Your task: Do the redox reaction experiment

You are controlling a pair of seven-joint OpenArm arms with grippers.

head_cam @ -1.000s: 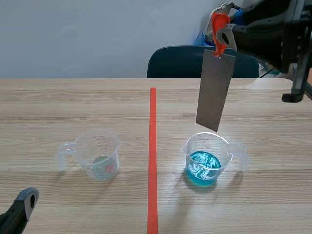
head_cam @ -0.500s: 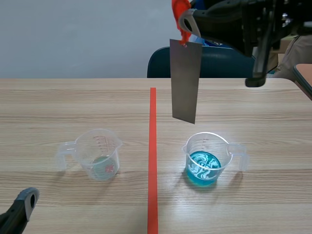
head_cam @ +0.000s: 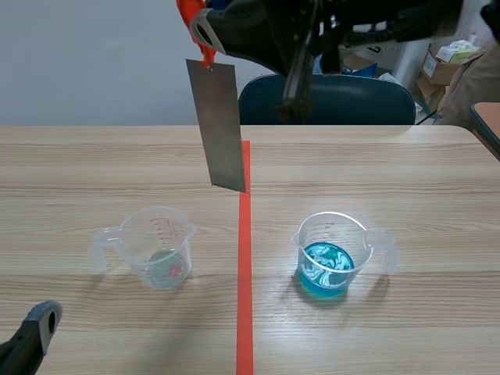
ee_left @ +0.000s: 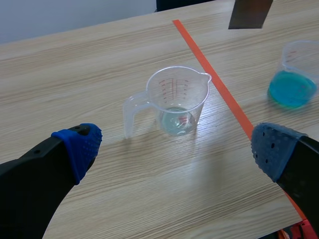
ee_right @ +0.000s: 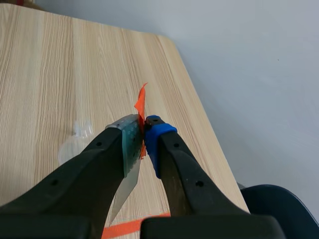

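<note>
A grey metal strip (head_cam: 220, 129) with an orange tag (head_cam: 187, 14) at its top hangs high over the table, its lower end above the red tape line. My right gripper (head_cam: 197, 27) (ee_right: 143, 137), reaching across from the right, is shut on the orange tag (ee_right: 141, 107); the metal strip (ee_right: 127, 184) hangs below its fingers. A clear measuring cup (head_cam: 160, 246) (ee_left: 177, 102) holding a little clear liquid stands left of the line. A second cup with blue liquid (head_cam: 332, 254) (ee_left: 296, 82) stands right of it. My left gripper (ee_left: 172, 149) stays open, held high near the table's front edge, short of the clear cup.
A dark blue chair (head_cam: 328, 100) stands behind the table's far edge. Cardboard boxes (head_cam: 453, 58) sit at the back right. The red tape line (head_cam: 244, 273) runs down the table's middle.
My right arm has carried the metal strip leftward, from above the blue-liquid cup to over the tape line, near the clear cup's side. The left gripper has not moved.
</note>
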